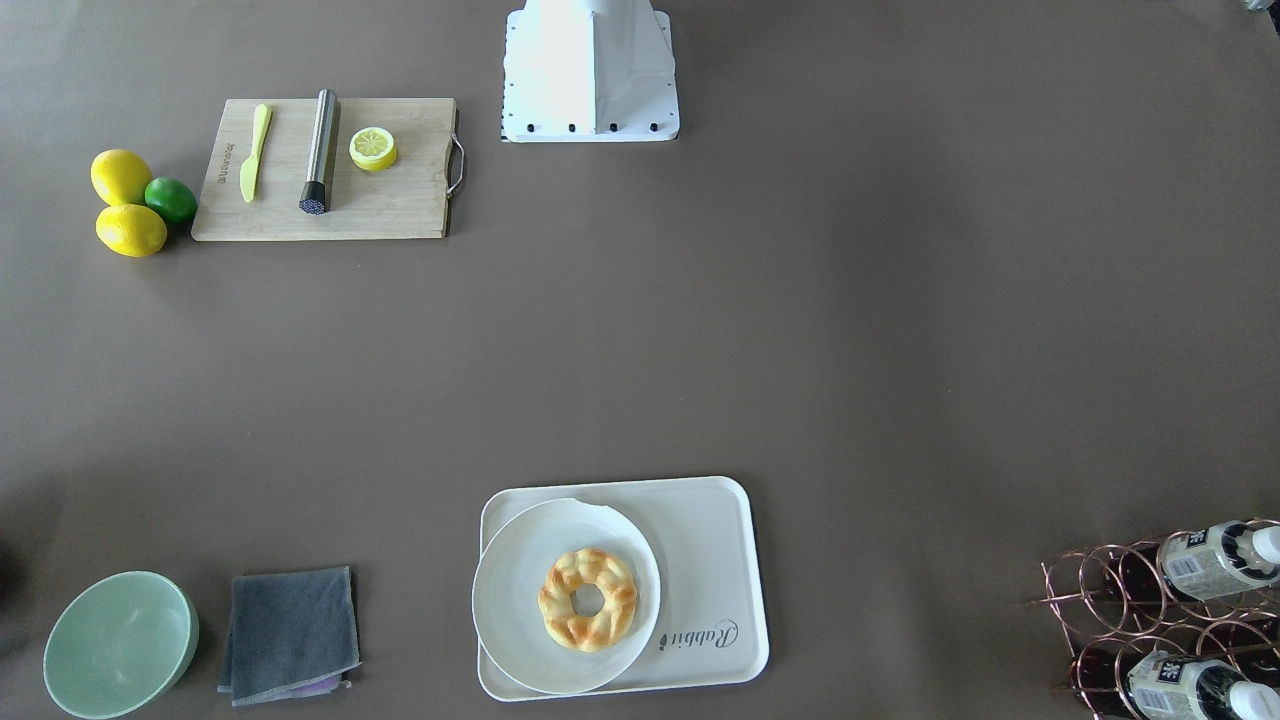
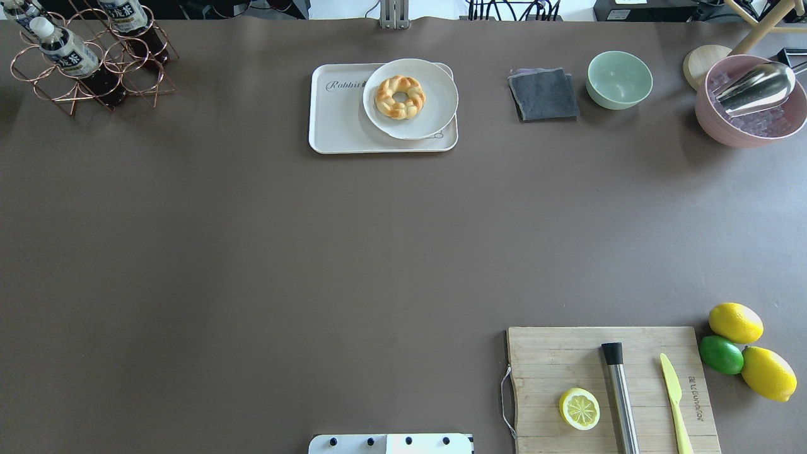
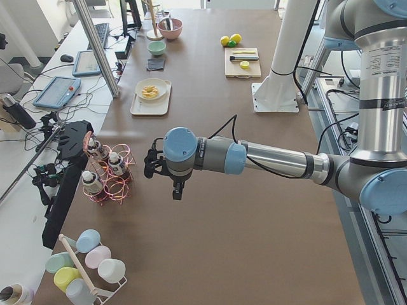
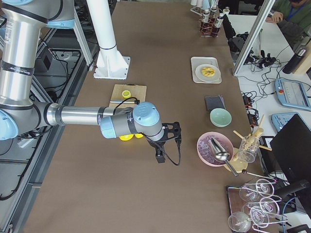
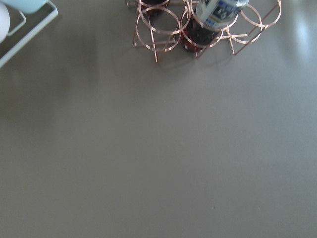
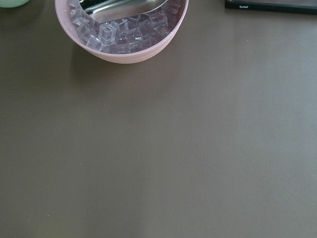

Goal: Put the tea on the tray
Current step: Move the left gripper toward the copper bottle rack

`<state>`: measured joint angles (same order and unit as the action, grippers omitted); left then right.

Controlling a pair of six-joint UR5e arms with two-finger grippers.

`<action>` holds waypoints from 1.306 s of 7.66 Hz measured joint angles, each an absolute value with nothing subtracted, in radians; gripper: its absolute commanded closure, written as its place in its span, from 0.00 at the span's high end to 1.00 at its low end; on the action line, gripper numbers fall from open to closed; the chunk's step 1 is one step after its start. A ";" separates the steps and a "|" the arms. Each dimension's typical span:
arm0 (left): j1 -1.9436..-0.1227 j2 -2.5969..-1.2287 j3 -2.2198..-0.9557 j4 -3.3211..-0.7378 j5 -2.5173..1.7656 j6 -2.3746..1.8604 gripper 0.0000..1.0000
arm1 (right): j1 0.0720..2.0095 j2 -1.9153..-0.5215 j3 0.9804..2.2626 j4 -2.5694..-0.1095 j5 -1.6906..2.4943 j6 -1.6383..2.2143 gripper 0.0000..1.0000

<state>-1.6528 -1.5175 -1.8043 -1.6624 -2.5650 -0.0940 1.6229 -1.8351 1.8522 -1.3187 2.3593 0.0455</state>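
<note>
While tea (image 2: 63, 53) sits racked at corner, tray (image 2: 337, 123) by far edge

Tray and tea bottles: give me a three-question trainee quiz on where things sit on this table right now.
1. True or false: the plate with the doughnut lies on the tray.
2. Pick one: the tea bottles are A) in the copper wire rack, B) on the grey cloth, C) in the green bowl.
3. Fill the gap: the lemon half lies on the wooden ____.
Key: 1 true; 2 A; 3 cutting board.
</note>
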 measured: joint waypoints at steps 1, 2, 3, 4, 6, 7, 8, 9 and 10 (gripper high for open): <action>-1.660 -1.532 -1.786 -1.777 -2.561 -0.169 1.00 | 1.623 -1.837 1.851 -1.289 2.358 0.040 1.00; -1.663 -1.553 -1.752 -1.890 -2.558 -0.231 1.00 | 1.623 -1.839 1.848 -1.264 2.357 0.038 1.00; -1.660 -1.581 -1.730 -1.965 -2.551 -0.277 1.00 | 1.623 -1.841 1.845 -1.251 2.358 0.036 1.00; -1.637 -1.610 -1.720 -2.013 -2.506 -0.300 0.99 | 1.623 -1.843 1.844 -1.246 2.359 0.036 1.00; -1.487 -1.684 -1.708 -2.050 -2.309 -0.325 1.00 | 1.603 -1.818 1.840 -1.251 2.343 0.037 1.00; -1.439 -1.717 -1.689 -2.068 -2.228 -0.356 1.00 | 1.587 -1.803 1.835 -1.253 2.331 0.041 1.00; -1.416 -1.749 -1.648 -2.116 -2.176 -0.386 1.00 | 1.579 -1.800 1.822 -1.250 2.328 0.045 1.00; -1.406 -1.786 -1.584 -2.186 -2.131 -0.431 0.99 | 1.576 -1.799 1.808 -1.247 2.328 0.045 1.00; -1.396 -1.825 -1.514 -2.259 -2.087 -0.473 0.98 | 1.576 -1.799 1.801 -1.245 2.327 0.044 1.00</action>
